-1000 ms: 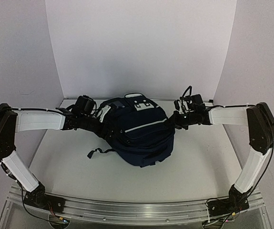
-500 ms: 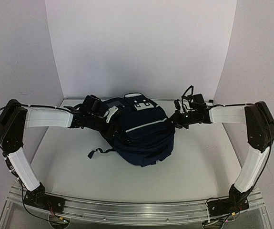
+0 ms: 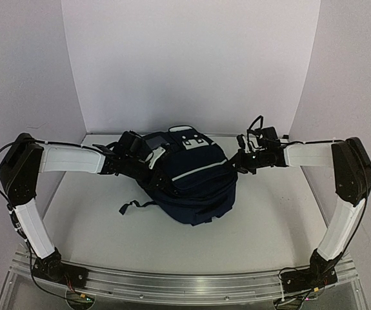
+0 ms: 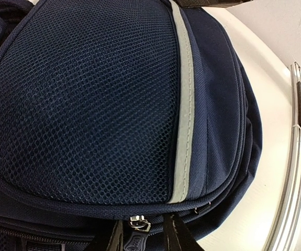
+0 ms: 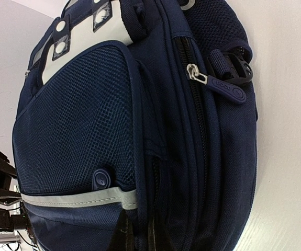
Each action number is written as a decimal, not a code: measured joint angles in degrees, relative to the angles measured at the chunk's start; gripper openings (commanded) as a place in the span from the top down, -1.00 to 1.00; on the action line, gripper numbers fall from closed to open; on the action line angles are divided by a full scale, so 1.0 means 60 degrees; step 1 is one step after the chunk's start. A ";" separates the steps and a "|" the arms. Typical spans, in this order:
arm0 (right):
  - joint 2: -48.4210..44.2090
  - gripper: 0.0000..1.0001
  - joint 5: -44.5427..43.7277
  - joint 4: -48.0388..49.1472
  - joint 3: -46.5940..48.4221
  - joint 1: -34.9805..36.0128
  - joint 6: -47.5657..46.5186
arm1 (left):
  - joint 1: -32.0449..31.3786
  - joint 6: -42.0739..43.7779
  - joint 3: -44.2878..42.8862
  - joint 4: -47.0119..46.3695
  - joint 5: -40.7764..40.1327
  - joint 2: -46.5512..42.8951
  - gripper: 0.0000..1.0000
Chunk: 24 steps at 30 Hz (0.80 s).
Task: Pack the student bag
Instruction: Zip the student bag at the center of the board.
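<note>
- The backpack lies in the middle of the table.
- Left arm: forearm level, reaching inward. The left gripper flanks a zip pull; I cannot tell whether it grips.
- Right arm mirrors it, and the right gripper is clenched on backpack fabric.

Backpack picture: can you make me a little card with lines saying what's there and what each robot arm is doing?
thing: student bag, navy blue
where: lying on the white table, between the two arms
details: mesh pocket with a pale reflective strip beside it
left end effector: fingers on either side of a zipper pull; cannot tell if it is pinched
right end effector: shut, at the bag's other side
</note>
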<state>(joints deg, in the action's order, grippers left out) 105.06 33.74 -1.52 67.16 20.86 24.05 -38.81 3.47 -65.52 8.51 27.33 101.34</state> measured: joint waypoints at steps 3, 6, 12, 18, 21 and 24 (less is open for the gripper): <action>0.0000 1.00 -0.0004 -0.0004 0.0000 -0.0001 0.0000 | -0.0074 -0.0203 0.0009 0.0001 -0.0043 0.0000 0.61; 0.0000 1.00 0.0000 -0.0006 0.0003 -0.0007 0.0000 | -0.0144 -0.0421 0.0132 -0.0090 -0.0100 -0.0004 0.71; 0.0004 1.00 0.0007 -0.0010 0.0004 -0.0007 0.0007 | -0.0176 -0.0902 0.0462 -0.0504 -0.0041 -0.0067 0.91; 0.0004 1.00 -0.0019 -0.0018 0.0003 -0.0007 0.0015 | -0.0172 -0.1639 0.0764 -0.1016 0.0366 -0.0153 0.93; 0.0004 1.00 -0.0051 -0.0022 0.0000 -0.0007 0.0021 | -0.0232 -0.2022 0.0820 -0.1096 0.0563 -0.0177 0.93; 0.0004 1.00 -0.0140 -0.0026 0.0000 -0.0007 0.0039 | -0.0435 -0.2331 0.0820 -0.1094 0.0801 -0.0224 0.93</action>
<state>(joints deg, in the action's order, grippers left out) 105.08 32.89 -1.67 67.16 20.82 24.29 -41.42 -10.51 -60.60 1.95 32.14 100.00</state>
